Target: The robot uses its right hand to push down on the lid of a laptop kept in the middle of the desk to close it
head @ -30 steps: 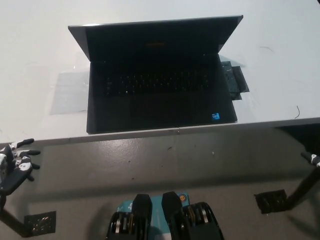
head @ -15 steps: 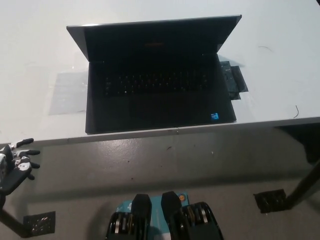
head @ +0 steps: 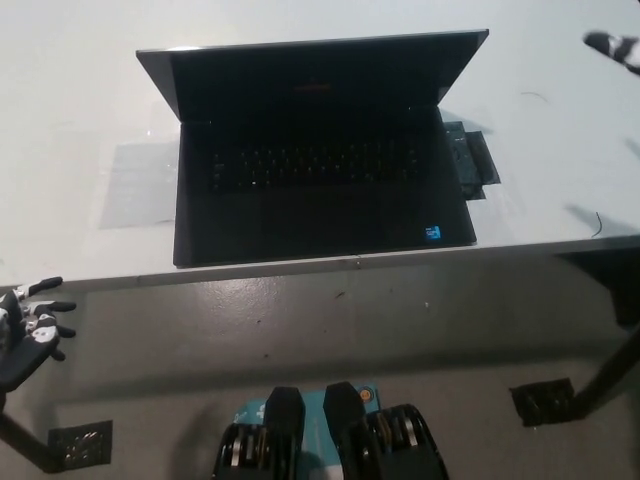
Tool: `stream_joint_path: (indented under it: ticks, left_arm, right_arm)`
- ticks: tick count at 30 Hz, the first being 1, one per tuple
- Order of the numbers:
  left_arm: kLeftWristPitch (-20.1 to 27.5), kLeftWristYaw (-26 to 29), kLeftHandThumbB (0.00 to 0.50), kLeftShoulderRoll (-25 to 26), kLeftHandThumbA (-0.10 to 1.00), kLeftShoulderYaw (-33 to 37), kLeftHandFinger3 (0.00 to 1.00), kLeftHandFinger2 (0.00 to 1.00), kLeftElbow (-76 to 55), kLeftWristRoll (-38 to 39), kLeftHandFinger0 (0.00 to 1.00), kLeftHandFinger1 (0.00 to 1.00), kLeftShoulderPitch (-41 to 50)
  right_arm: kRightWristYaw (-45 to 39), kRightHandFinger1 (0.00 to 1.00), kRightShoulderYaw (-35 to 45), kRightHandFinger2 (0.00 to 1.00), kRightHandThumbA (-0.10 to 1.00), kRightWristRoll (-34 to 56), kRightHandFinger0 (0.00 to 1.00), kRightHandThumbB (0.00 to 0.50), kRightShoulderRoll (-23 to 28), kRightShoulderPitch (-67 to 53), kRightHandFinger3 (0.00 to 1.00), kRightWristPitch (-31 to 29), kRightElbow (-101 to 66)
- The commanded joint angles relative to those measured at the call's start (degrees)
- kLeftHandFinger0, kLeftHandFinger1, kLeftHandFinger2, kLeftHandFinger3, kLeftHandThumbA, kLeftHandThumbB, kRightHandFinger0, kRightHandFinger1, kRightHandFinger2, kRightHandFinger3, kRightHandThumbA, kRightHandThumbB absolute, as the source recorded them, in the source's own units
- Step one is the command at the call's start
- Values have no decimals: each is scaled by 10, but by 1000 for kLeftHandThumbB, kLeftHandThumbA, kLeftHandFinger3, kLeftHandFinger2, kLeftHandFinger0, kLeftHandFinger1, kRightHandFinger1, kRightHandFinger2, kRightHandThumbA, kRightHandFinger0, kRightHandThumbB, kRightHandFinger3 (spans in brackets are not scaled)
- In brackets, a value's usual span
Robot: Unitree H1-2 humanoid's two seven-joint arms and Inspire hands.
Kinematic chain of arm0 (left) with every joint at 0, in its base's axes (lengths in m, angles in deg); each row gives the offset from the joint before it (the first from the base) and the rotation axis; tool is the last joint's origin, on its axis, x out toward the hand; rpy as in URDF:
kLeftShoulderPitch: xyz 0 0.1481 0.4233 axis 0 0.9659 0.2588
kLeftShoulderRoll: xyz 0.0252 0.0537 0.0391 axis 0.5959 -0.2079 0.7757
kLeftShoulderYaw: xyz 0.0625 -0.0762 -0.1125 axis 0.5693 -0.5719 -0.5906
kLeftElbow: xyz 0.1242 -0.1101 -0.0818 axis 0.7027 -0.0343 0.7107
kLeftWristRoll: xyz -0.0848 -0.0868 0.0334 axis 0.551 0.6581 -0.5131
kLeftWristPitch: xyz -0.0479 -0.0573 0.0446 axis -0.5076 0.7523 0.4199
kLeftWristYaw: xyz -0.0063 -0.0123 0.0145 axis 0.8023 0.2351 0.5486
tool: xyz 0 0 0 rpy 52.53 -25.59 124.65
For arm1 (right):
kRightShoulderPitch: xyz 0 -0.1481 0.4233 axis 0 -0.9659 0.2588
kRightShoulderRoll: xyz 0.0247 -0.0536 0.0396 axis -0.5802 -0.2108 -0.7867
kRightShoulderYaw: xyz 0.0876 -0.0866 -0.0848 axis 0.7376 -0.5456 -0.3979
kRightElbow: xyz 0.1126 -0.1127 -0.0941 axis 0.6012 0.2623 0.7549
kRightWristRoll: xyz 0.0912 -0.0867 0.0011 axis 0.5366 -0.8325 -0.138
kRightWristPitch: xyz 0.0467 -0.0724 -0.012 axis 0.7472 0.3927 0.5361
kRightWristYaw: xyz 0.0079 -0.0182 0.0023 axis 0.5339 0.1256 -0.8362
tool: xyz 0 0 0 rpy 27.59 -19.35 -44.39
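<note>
Change: right hand (head: 612, 47) now shows at the upper right edge of the frame, above the tabletop; a second ago only a dark tip showed low at the right edge, and half a second ago it was out of view. Laptop and left hand have kept their places.
Left hand (head: 28, 325): rests low at the left edge, below the tabletop's near edge, white fingers spread and holding nothing.
Laptop (head: 320, 185): sits open in the middle of the tabletop, its base close to the near edge, long axis running left to right, screen dark.
Lid (head: 312, 75): stands raised at the far side of the base, its top edge leaning away from the robot.
Right hand state: only a blurred sliver is visible at the frame edge; whether its fingers are spread or curled cannot be told.
Key relation: lid's top right corner lies to the left of the right hand and well apart from it; this hand is far nearer the lid than the left.
Tabletop (head: 70, 120): white and glossy, with a dark flat item (head: 470, 162) just beside the laptop's right side.
Floor (head: 330, 330): grey, under the near edge.
</note>
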Motion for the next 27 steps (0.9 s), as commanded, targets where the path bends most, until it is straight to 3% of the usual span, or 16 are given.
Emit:
stream_joint_path:
  ticks: [1,3,6,9,12,20,26,27]
  left_arm:
    - [2,-5,0,19,110,-4,755,629,-21,-2,392,487,-1]
    - [-9,-3,0,18,108,-4,749,619,-25,-5,382,476,-1]
    - [-12,-4,3,17,101,-5,742,606,-25,-3,382,475,-3]
    - [-12,-4,8,15,102,-10,728,583,-24,5,371,466,-7]
    - [-14,-6,0,18,111,-7,731,623,-26,2,422,517,-9]
    - [-22,0,25,9,129,-1,698,574,-23,-5,360,454,-13]
    - [-31,-7,9,16,166,1,729,624,-28,-1,365,491,-20]
    - [-32,-10,8,15,169,0,737,617,-29,3,365,487,-22]
  right_arm:
    - [-16,1000,-13,1000,1000,-15,1000,313,-8,64,1000,-2,27]
    - [-23,1000,-23,1000,1000,-21,1000,289,-19,80,1000,-2,39]
    - [-38,1000,-36,1000,1000,-32,1000,296,-25,95,1000,-11,54]
    - [-41,1000,-51,1000,1000,-40,1000,349,-52,123,1000,-13,75]
    - [-41,1000,-45,1000,1000,-29,1000,324,-80,137,1000,-15,98]
    - [-49,1000,-76,990,1000,-68,1000,338,-138,171,1000,-72,212]
    - [-79,1000,-127,943,1000,-101,1000,396,-161,207,1000,-142,313]
    - [-84,1000,-142,932,1000,-114,1000,426,-162,212,1000,-148,331]
